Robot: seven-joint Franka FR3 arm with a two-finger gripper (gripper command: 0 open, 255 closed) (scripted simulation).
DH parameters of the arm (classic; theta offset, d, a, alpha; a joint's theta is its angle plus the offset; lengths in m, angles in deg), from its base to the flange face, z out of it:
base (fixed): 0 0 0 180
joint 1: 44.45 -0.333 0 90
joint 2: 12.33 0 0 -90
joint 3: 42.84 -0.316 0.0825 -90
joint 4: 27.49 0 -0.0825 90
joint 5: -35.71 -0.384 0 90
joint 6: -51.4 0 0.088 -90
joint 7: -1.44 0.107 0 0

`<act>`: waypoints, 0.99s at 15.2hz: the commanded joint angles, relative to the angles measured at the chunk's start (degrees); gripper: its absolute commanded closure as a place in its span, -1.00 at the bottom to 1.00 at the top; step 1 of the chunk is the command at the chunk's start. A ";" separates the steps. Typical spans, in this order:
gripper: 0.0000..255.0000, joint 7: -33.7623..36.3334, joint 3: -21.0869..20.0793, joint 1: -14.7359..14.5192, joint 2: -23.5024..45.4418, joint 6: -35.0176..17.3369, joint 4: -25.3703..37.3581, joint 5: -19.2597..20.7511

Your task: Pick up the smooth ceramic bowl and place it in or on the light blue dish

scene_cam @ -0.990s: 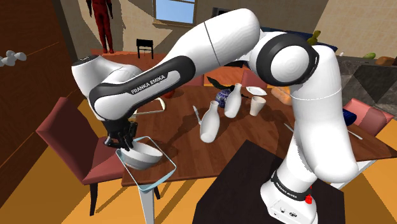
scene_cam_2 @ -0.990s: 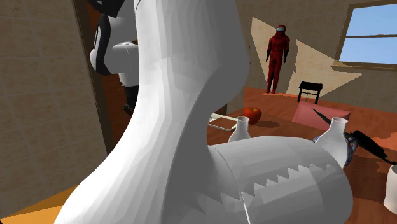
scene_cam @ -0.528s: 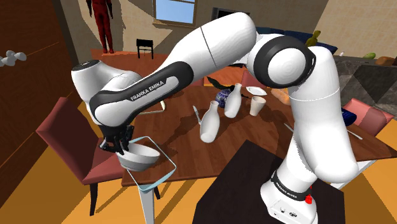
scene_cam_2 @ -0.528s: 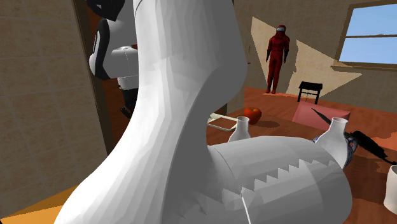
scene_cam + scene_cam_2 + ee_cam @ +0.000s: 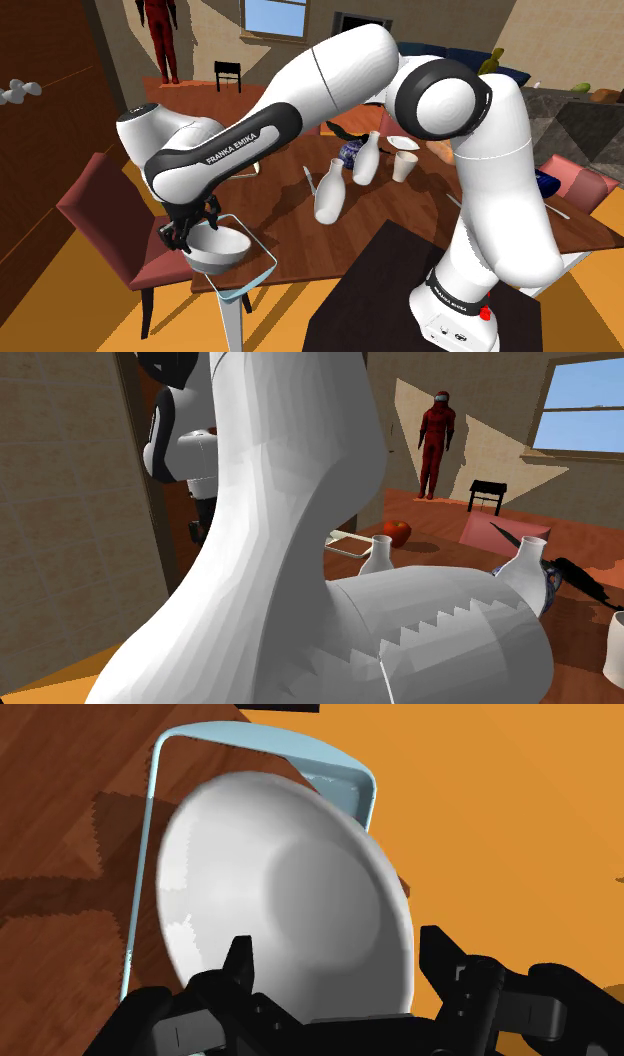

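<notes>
Item: white bowl [image 5: 290, 894], glossy, mouth up.
Location: in the light blue dish [image 5: 300, 749], a rounded rectangular tray. In the shoulder view it sits at the 7 o'clock corner of the wooden table [image 5: 70, 784].
Gripper: black two-finger gripper [image 5: 192, 236], close over the bowl's rim, at 10 o'clock of the bowl in the shoulder view.
Fingers [image 5: 240, 966]: spread wide, one to each side of the bowl's near rim, gripping nothing. Whether a pad grazes the rim cannot be told.
Stage (judged): bowl delivered, withdrawal outstanding.
Hazard, snag: a sideways or tilted retreat could hook a fingertip under the rim and drag or flip the bowl. A straight lift is safest.
Hazard, overhang: the dish's outer end juts past the table edge over the orange floor [image 5: 510, 824]. A nudge toward that end could tip dish and bowl off together.
Hazard, slide: smooth bowl on smooth dish, so a light knock may send it skating.
Hazard, neighbours: dark red chair [image 5: 95, 205] at 9 o'clock of the bowl, white vase [image 5: 330, 197] at 2 o'clock, well apart. A wide arm swing could reach either.
</notes>
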 commanded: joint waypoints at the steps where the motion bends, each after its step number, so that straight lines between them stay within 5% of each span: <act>1: -1.00 0.05 0.04 0.00 0.05 0.13 -0.07 0.02; 7: -1.00 -0.63 -0.29 -0.19 -1.54 6.48 4.74 -0.63; 15: -1.00 -0.63 -0.29 -0.19 -1.54 6.48 4.74 -0.63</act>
